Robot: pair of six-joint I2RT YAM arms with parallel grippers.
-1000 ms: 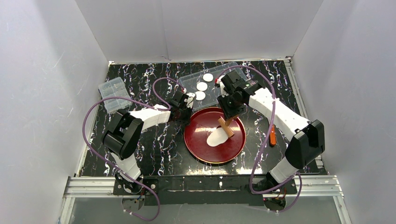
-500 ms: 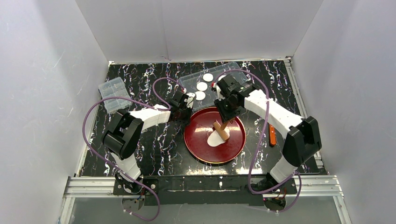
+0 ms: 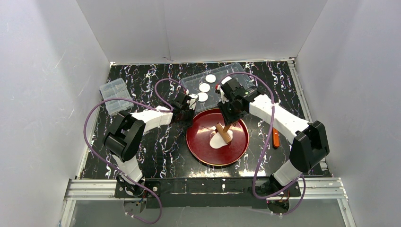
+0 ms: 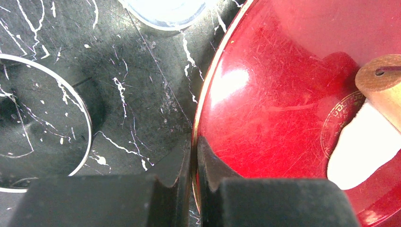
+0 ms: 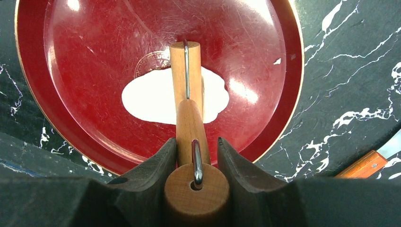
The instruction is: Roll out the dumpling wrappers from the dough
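Right tool (image 5: pixel 196 146) is clamped on the roller (image 5: pixel 187 80) — resting on the dough (image 5: pixel 151 97) mid-frame. Left tool (image 4: pixel 194 144) pinches the rim of the red plate (image 4: pixel 265 109).

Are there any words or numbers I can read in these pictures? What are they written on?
No words or numbers can be read anywhere.
The gold round stamp in the middle of the red plate: a ring pattern, too small and blurred to read.
The wooden roller and the dough: no writing shows.
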